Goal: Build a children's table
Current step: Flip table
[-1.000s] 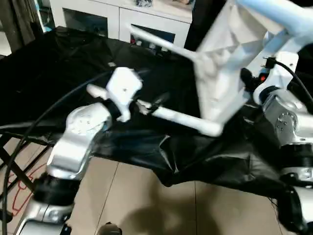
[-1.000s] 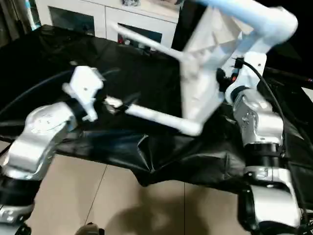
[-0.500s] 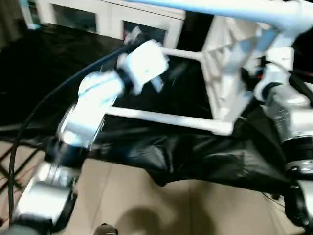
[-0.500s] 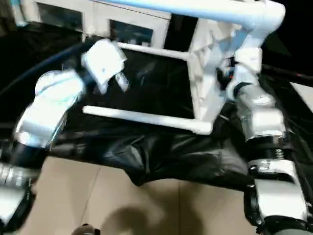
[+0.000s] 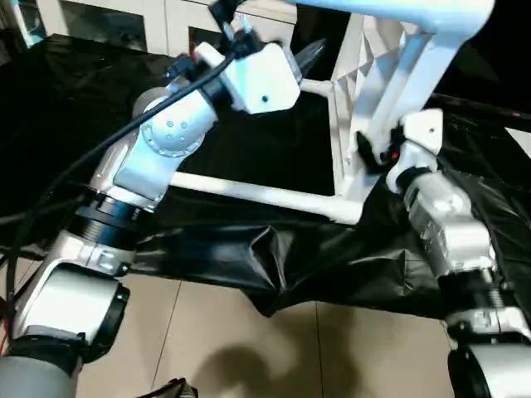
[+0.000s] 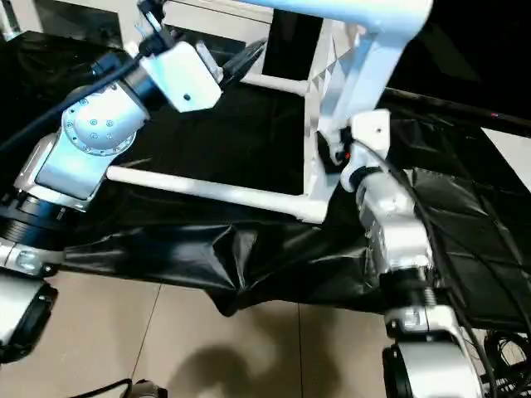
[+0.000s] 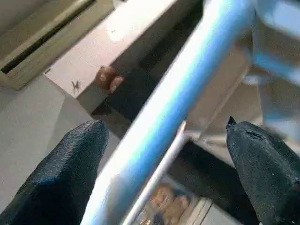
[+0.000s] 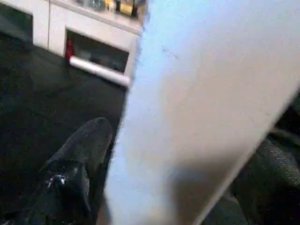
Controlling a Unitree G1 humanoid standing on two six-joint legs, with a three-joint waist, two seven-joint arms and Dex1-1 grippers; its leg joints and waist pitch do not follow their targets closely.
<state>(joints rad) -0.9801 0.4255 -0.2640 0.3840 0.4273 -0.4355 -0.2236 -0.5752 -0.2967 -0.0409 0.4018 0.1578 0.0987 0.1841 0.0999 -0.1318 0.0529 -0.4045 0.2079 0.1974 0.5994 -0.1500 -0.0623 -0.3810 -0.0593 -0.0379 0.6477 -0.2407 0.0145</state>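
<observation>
Leg (image 7: 173,108) between spread left pincer (image 7: 168,154) fingers; tabletop (image 5: 373,91) on edge.

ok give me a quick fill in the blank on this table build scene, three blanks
1. The table top stands on its ____ on the black sheet.
2. A white leg runs between the two black fingers of the ____ gripper, and those fingers stand ____.
3. The cabinet behind the black sheet is ____ in colour.

Missing words: edge; left; open; white
</observation>
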